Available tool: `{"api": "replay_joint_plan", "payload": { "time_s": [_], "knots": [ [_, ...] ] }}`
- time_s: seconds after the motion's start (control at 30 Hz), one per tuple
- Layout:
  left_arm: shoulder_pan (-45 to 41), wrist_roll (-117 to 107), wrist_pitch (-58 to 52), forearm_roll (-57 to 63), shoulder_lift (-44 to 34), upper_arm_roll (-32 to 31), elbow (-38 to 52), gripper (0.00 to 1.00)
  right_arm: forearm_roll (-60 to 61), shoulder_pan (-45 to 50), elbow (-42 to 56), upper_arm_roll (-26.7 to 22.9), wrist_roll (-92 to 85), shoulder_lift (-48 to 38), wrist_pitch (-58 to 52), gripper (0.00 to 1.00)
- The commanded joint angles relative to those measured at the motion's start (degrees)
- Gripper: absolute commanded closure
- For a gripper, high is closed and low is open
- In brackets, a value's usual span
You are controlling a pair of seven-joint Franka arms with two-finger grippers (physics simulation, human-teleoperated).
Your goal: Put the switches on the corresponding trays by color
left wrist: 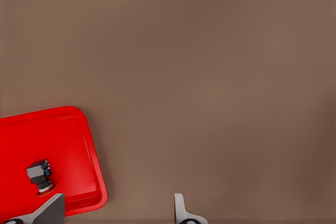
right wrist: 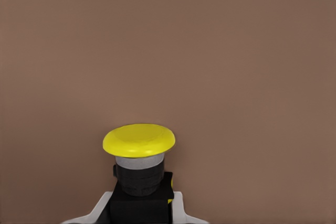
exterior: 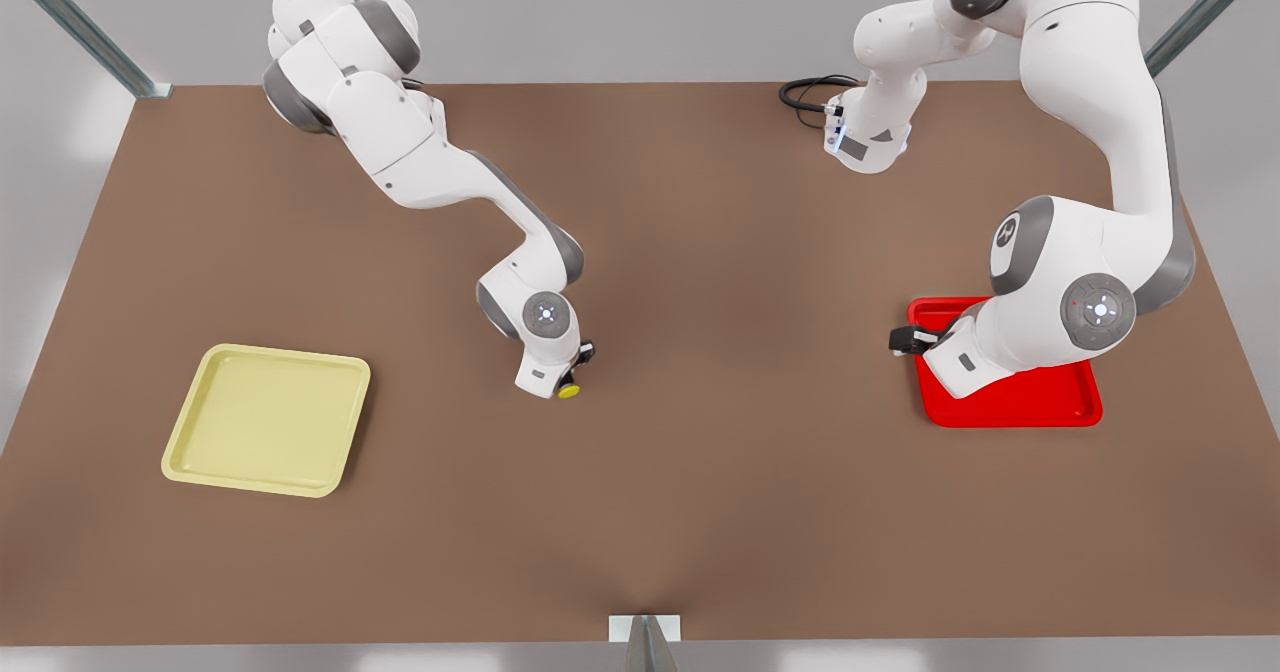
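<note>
The yellow switch (right wrist: 139, 153), a dark body under a round yellow cap, sits between the fingers of my right gripper (right wrist: 140, 214), which is shut on it. In the front view this gripper (exterior: 577, 370) hangs over mid-table with the yellow cap (exterior: 569, 390) at its tip, well to the right of the pale yellow tray (exterior: 265, 419). The red switch (left wrist: 39, 177) lies on its side inside the red tray (left wrist: 68, 135). My left gripper (left wrist: 116, 216) is open just above that tray's edge, holding nothing. In the front view it (exterior: 905, 340) is at the red tray's (exterior: 1010, 407) left rim.
The brown table (exterior: 700, 472) spreads wide between the two trays. A black cable (exterior: 805, 92) loops at the back by the base of the arm on the front view's right. Metal frame posts stand at the back corners and at the front edge's middle (exterior: 645, 637).
</note>
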Motion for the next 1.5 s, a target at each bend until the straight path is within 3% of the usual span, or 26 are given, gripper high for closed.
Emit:
{"api": "replay_joint_plan", "payload": {
  "time_s": [0.0, 0.33, 0.4, 0.57, 0.73, 0.93, 1.07, 1.2, 1.33, 1.37, 1.4, 1.47],
  "knots": [
    [0.0, 0.0, 0.0, 0.01, 0.0, 0.0, 0.0, 0.0, -0.66, 0.01, 0.04, -0.01, 0.43, 0.01, -0.18, 0.51],
    [0.0, 0.09, 0.09, 0.1, 0.35, 0.08, 0.09, 0.0, -0.48, -0.43, 0.3, -0.36, 0.26, -1.14, -0.44, 0.49],
    [0.0, 0.0, 0.09, 0.01, 0.35, 0.17, 0.09, 0.0, 2.76, -0.17, 0.39, -2.47, -2.02, -2.81, -0.44, 0.49],
    [0.0, -0.09, 0.0, 0.01, 0.26, 0.08, 0.09, 0.0, 16.12, 0.09, -1.8, -14.85, -19.77, -10.27, -6.15, 0.48],
    [0.0, -0.09, 0.0, 0.01, 0.26, 0.08, 0.09, 0.0, 16.92, -0.87, -10.5, -20.75, -23.47, -17.04, -5.45, 0.49],
    [0.0, 0.0, 0.0, 0.01, 0.26, 0.08, 0.09, 0.0, 20.26, -2.54, -15.78, -32.79, -37.26, -17.75, -4.66, 0.49],
    [0.0, 0.0, 0.0, 0.01, 0.26, 0.08, 0.09, 0.0, 20.26, -6.76, -18.15, -37.36, -46.5, -18.45, -3.52, 0.49],
    [0.0, 0.0, 0.0, 0.01, 0.26, 0.08, 0.09, 0.0, 22.1, -11.07, -21.05, -38.15, -49.84, -17.4, 0.17, 0.47],
    [0.0, 0.0, 0.0, 0.01, 0.26, 0.08, 0.44, 0.0, 28.88, -15.9, -12.71, -37.71, -58.98, -9.22, 5.1, 0.47],
    [0.0, -0.09, 0.0, 0.01, 0.26, 0.08, 0.44, 0.0, 28.88, -16.25, -11.56, -37.71, -58.8, -9.22, 5.01, 0.41],
    [0.0, -0.09, 0.0, 0.01, 0.26, 0.08, 0.44, 0.0, 28.96, -16.08, -10.86, -37.71, -57.93, -9.22, 5.01, 0.0],
    [0.0, 0.0, 0.0, 0.01, 0.26, 0.08, 0.44, 0.0, 29.05, -15.55, -11.3, -37.71, -58.01, -9.4, 4.39, 0.0]
  ]
}}
